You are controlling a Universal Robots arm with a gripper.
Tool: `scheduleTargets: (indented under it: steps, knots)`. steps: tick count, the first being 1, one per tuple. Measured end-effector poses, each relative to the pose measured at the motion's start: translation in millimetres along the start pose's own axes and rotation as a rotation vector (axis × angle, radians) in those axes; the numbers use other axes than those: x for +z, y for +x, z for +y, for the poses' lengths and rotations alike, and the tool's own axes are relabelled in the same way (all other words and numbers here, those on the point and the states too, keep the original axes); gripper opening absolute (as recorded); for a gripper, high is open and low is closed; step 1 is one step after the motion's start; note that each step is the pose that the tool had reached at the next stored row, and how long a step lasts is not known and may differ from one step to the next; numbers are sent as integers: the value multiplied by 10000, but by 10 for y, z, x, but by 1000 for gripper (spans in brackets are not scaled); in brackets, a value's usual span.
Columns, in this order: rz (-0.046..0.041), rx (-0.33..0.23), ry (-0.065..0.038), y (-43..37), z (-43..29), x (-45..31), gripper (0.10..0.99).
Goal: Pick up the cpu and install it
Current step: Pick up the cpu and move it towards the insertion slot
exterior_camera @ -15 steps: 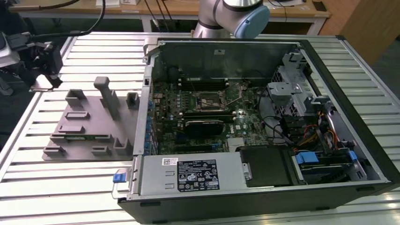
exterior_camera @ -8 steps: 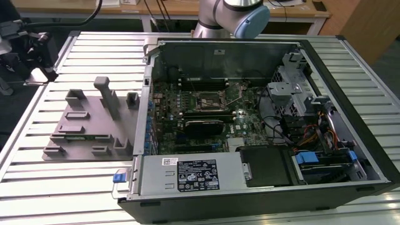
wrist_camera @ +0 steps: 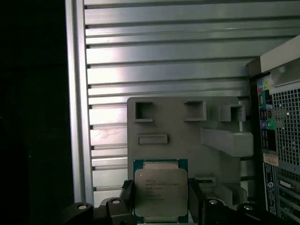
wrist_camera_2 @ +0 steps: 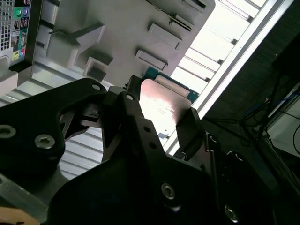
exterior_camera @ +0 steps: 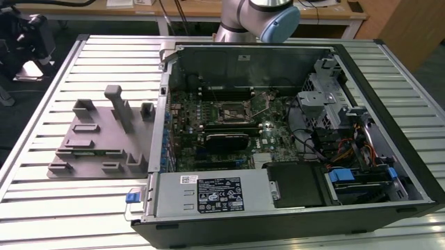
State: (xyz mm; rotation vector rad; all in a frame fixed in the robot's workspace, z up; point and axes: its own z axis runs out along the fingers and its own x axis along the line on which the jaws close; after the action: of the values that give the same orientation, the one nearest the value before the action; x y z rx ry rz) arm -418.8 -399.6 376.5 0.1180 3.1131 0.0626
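We begin with the ribbed metal table (exterior_camera: 41, 208), which carries all the rest. On it lies the open computer case (exterior_camera: 278, 229) with its green board (exterior_camera: 208, 112) facing up. The arm (exterior_camera: 261, 15) rises behind the far wall of the case. Beside the case, at the exterior view's left, sits a grey plate (exterior_camera: 97, 130) with raised blocks and shallow pockets.

In the first wrist view the gripper (wrist_camera: 161, 204) hangs over this plate, with the table slats further beyond. The back panel of the case, with its coloured sockets, stands off to one side of the gripper. The plate lies well apart from the gripper, not touching it.

The cpu (wrist_camera: 161, 187) is between the two black fingers (wrist_camera_2: 187, 126), which press on two opposite edges of it - so the gripper is clamped on the cpu. It is held clear of the plate. Its silver top faces the camera of the first wrist view, and a thin green border shows around the metal. In the second wrist view the same top shines with a strong pale reflection, and a corner of the green border shows past the fingers - toward the plate.
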Motion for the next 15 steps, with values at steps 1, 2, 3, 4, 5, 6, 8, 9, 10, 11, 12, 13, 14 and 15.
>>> scheduleTargets:
  steps: [1,2,3,4,5,6,8,9,10,11,12,13,14,15]
  knots:
    - [0,0,0,-1,1,-38,545]
    - [1,0,1,-2,3,-74,545]
    - [1,0,0,-3,4,-108,545]
    - [1,0,0,-3,6,-144,545]
    - [1,0,0,-4,7,-176,545]
    - [1,-1,0,-6,9,-223,545]
    - [0,0,0,-5,9,-222,545]
    - [5,-1,5,-8,9,-223,545]
    - [3,0,5,-39,13,-223,545]
    - [5,0,4,-70,14,-222,545]
    - [8,0,3,-195,23,-217,545]
    - [12,1,4,-233,26,-217,545]
    - [13,1,4,-273,29,-215,545]
    - [17,1,5,-316,33,-214,545]
